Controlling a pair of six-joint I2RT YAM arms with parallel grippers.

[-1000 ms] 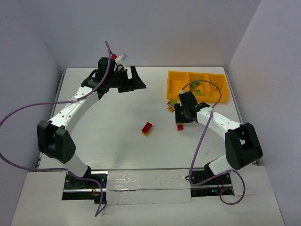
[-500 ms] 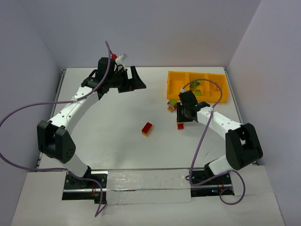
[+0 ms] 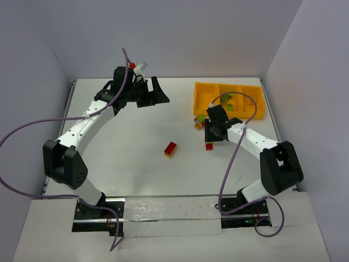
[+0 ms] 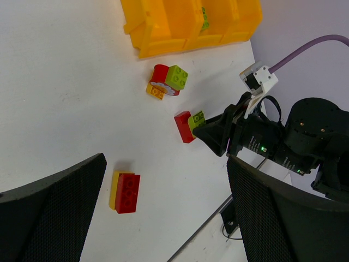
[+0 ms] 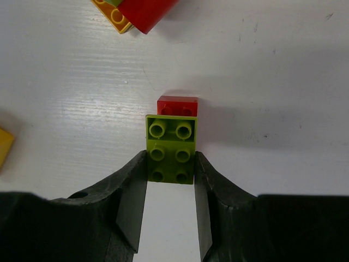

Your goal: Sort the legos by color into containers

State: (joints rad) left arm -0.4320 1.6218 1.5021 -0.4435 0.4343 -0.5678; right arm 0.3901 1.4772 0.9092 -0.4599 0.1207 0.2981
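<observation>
My right gripper is shut on a lime green lego that sits stacked on a red lego on the table. From above, this gripper is just in front of the orange-yellow container tray, with the red lego showing below it. A red-and-yellow pair lies mid-table. A small cluster of red, green and yellow legos sits by the tray's near left corner. My left gripper hovers open at the back of the table, holding nothing.
The left wrist view shows the tray with green pieces in one compartment, the cluster, and the red-and-yellow pair below my open fingers. A purple cable loops over the tray. Walls enclose the table.
My right gripper's jaws closed in on the lime green lego and the wrist shifted slightly. The left arm has not moved.
</observation>
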